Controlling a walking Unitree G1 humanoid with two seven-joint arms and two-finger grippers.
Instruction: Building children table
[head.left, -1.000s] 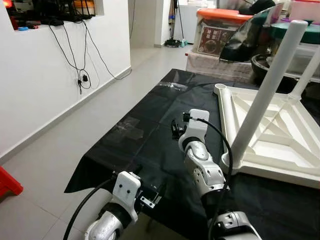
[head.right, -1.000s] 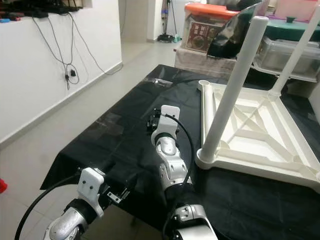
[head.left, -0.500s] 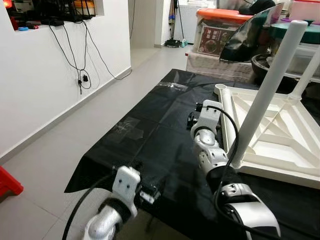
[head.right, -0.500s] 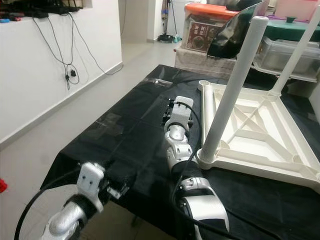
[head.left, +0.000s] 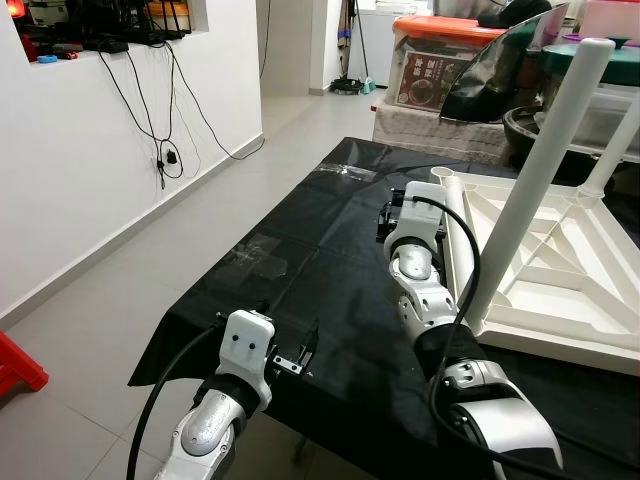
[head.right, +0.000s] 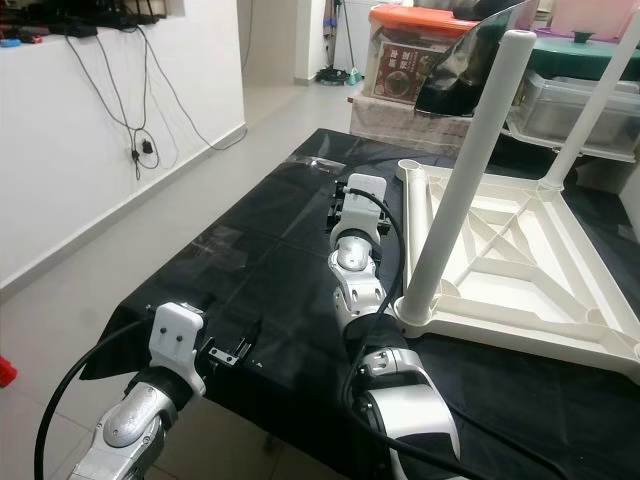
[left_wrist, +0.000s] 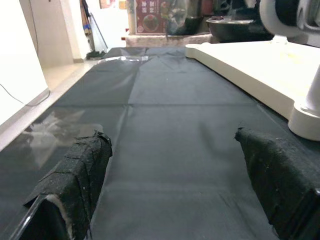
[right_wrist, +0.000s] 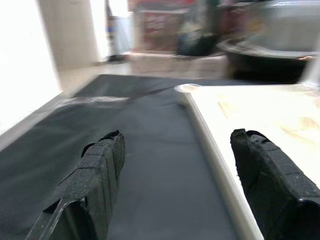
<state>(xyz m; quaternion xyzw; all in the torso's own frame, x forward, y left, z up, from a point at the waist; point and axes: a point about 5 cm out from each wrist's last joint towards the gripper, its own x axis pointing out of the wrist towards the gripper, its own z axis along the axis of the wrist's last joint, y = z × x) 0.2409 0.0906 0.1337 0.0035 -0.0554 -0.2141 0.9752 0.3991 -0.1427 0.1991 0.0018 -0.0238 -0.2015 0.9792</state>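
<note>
Left tool (left_wrist: 172, 175) is hovering low over the near edge of the black sheet (head.left: 290, 270), fingers (left_wrist: 75, 175) spread wide, gripping nothing. The sheet is lying flat on a raised tabletop, long side running away from the robot.

Right tool (right_wrist: 175, 185) is reaching further out over the sheet, just beside the left rim of the children table (head.left: 560, 280), fingers (right_wrist: 95, 180) wide apart, holding nothing. In the right wrist view the table's white edge is passing between the two fingers, under them; cannot tell if they are touching it.

Children table is lying upside down on the right part of the sheet, underside ribs facing up, long axis running away from the robot. Near leg (head.left: 535, 180) is standing in the near-left corner socket, pointing up and tilting slightly to the right. Second leg (head.right: 590, 90) is rising at the far right corner, also tilted. Far-left corner socket (head.left: 443, 177) is showing as an open round hole.

Beyond the sheet, storage boxes (head.left: 435, 65) are stacked at the far end. Cables (head.left: 165, 110) are hanging down the white wall (head.left: 90, 170) on the left.
</note>
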